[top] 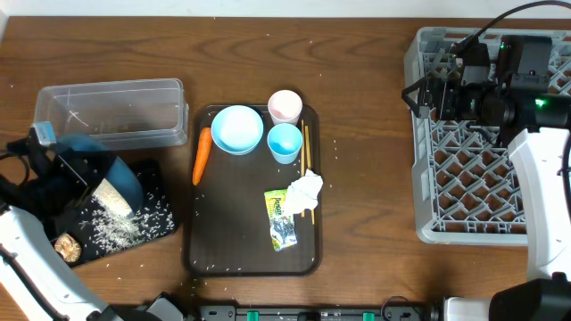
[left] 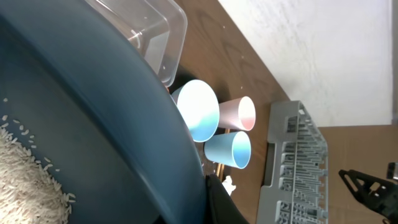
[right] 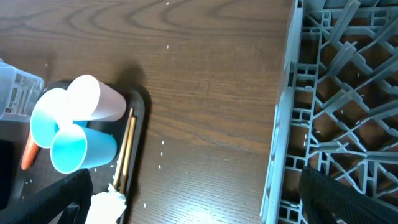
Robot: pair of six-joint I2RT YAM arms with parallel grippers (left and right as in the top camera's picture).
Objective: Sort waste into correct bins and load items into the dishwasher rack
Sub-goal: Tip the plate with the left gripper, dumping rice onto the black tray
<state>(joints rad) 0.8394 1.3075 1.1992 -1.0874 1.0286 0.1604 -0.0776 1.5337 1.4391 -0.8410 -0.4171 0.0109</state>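
Observation:
My left gripper (top: 87, 169) is shut on the large blue plate (top: 125, 181) and holds it tilted over the black tray (top: 161, 178). White rice (top: 114, 200) slides off the plate into a pile on that tray, next to a brown lump (top: 65, 246). In the left wrist view the plate (left: 93, 124) fills the left half of the frame, with rice (left: 25, 174) on it. The pale-blue bowl (top: 237, 129), pink cup (top: 285, 105), light-blue cup (top: 285, 142), chopsticks (top: 305, 160), carrot (top: 202, 154), napkin (top: 305, 191) and wrapper (top: 280, 219) lie on the dark-brown serving tray (top: 232, 241). My right gripper (top: 419, 96) is open and empty over the grey rack (top: 464, 192).
The clear tub (top: 111, 111) stands behind the black tray and looks empty. Loose rice grains are scattered on the wooden table and the serving tray. In the right wrist view the rack's left edge (right: 280, 143) is near the gripper, with the cups (right: 93, 102) far left.

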